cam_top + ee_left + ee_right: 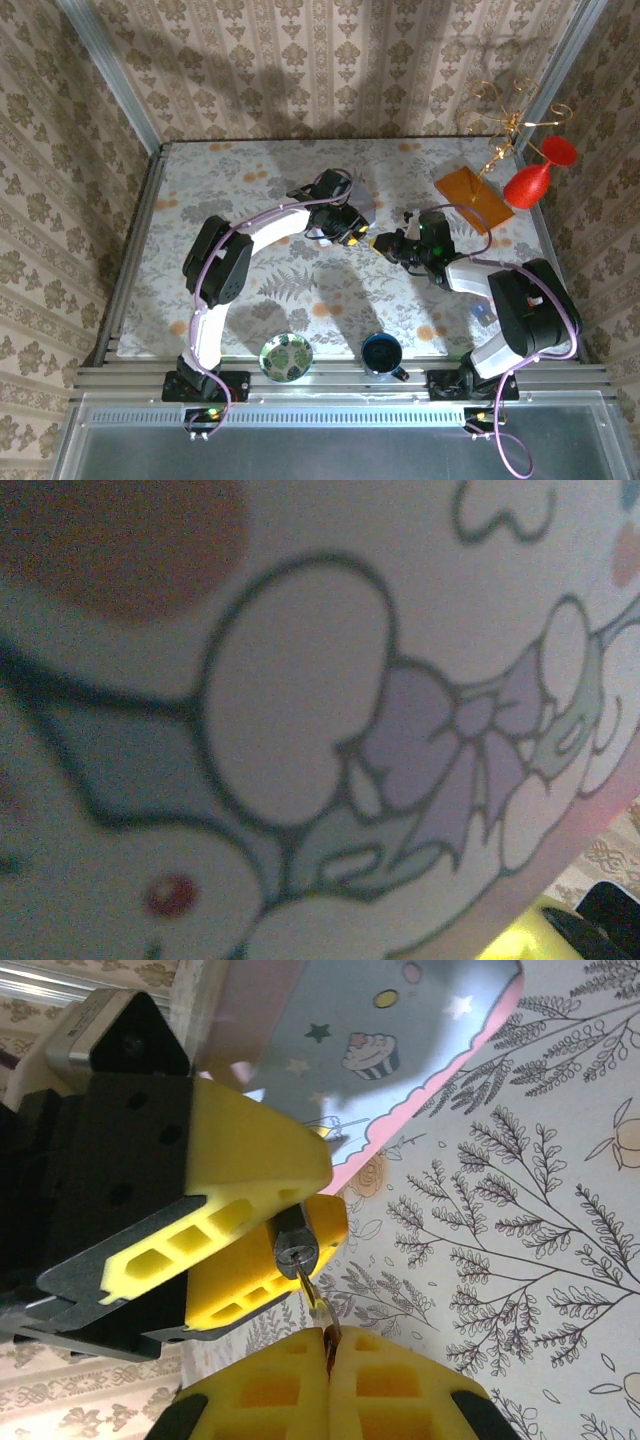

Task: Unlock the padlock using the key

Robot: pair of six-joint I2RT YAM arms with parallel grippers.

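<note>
Right wrist view, from its left side: the left gripper (312, 1212) comes in with two yellow wedge-shaped fingers (240, 1150) on a black body. They are clamped on the padlock (295, 1243), which is pinched between the finger ends. The padlock is a tiny dark metal piece, and the end turned to the camera is a round, dark grey keyway face. Most of its body is hidden between the fingers, so its shackle cannot be made out.

Just below and right of that face, the key (322, 1312) is a thin brassy blade whose tip is at the keyway. How far in it sits cannot be told. Its lower end is nipped between the yellow fingers of the right gripper (328, 1352), which are pressed flat together around it.

Padlock and key are held above the fern-printed table (520, 1220). Up and to the right of them lies a pale lavender tin (400, 1030) with a pink rim.

In the top external view the left gripper (350, 232) and the right gripper (384, 243) meet tip to tip over the middle of the table.
</note>
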